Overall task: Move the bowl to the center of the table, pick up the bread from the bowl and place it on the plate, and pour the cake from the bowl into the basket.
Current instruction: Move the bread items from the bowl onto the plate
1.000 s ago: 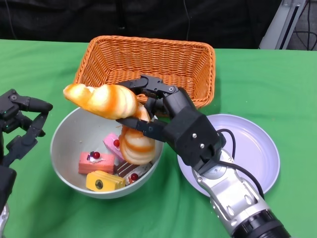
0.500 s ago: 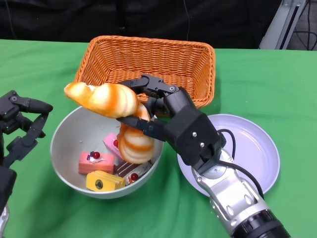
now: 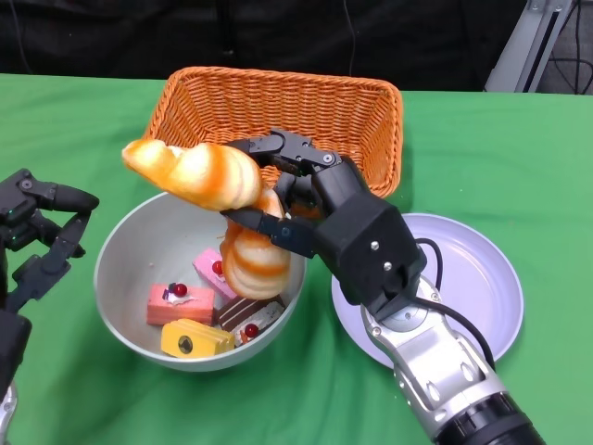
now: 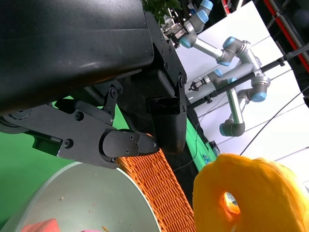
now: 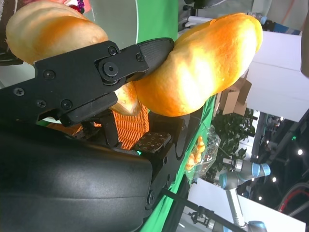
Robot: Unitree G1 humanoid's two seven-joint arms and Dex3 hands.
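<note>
A golden-brown twisted bread loaf (image 3: 199, 176) is gripped in the black right hand (image 3: 320, 218) and held in the air above the grey round bowl (image 3: 130, 255), its free end pointing toward the robot's left. A second swirled bread piece (image 3: 252, 260) is seen just under the fingers, over the bowl's right rim. Inside the bowl, a red rectangular cake (image 3: 176, 304), a yellow cake slice (image 3: 195, 339), a pink cake piece (image 3: 208, 269) and a dark layered cake (image 3: 243, 318) are gathered at the near side. The orange woven wicker basket (image 3: 278, 107) is set just behind the bowl on the green-covered table (image 3: 482, 148), and the pale lilac round plate (image 3: 482, 278) lies just beside the bowl. The black left hand (image 3: 37, 236) is kept beside the bowl's left rim, fingers closed, holding nothing.
</note>
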